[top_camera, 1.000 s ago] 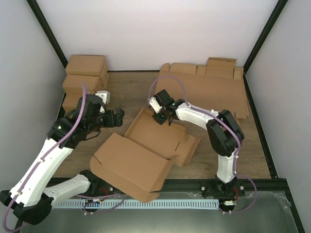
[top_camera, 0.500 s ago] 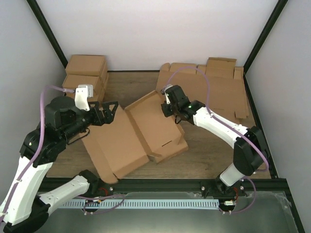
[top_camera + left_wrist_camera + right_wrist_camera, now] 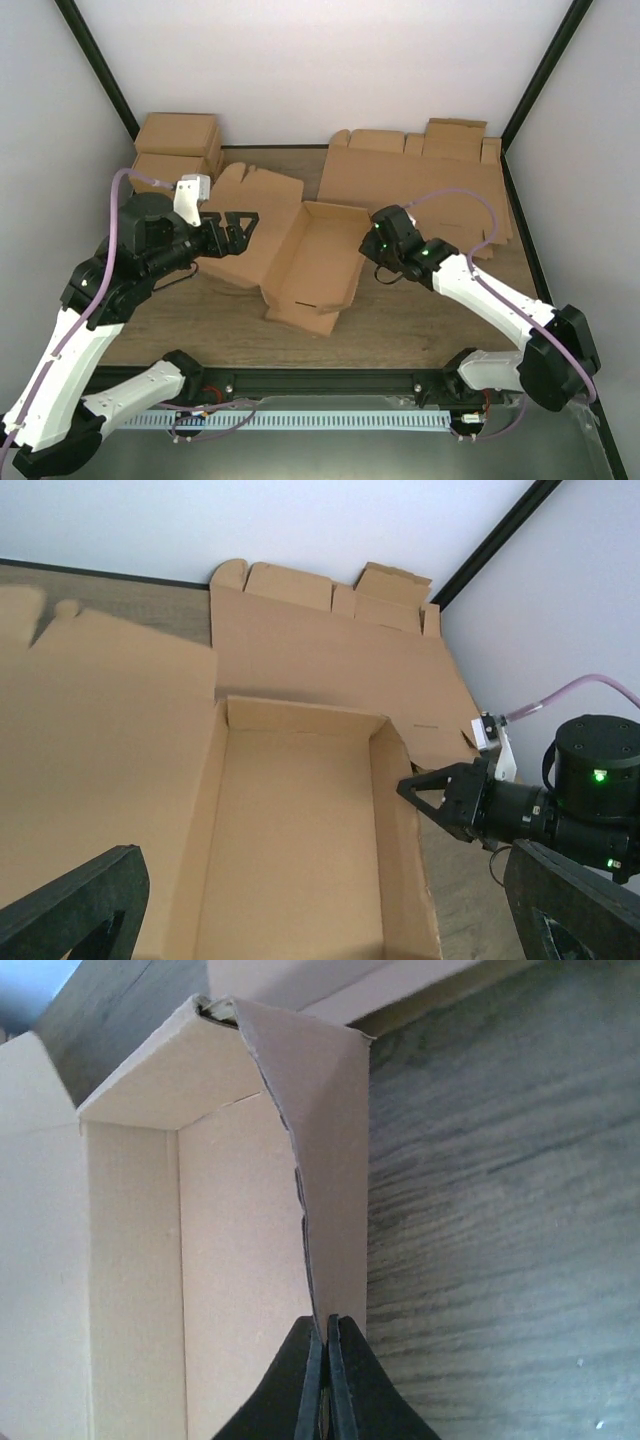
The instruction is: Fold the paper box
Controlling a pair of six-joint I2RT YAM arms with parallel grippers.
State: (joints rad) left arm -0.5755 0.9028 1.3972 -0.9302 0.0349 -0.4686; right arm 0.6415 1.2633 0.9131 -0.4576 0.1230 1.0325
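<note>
The paper box (image 3: 315, 265) is lying in the middle of the table (image 3: 430, 330), tray walls raised and lid panel flat to the left. The right hand (image 3: 322, 1335) is clenching the tray's right wall (likely steadying it upright), while the left hand (image 3: 237, 228) is hovering released above the lid, probably to fold it over.

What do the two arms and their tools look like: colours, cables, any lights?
The left arm and right arm have white links and black joints. A lilac cable loops along each. The left tool and right tool have black, tapering fingers. Small green lights glow on the right arm's black wrist.
</note>
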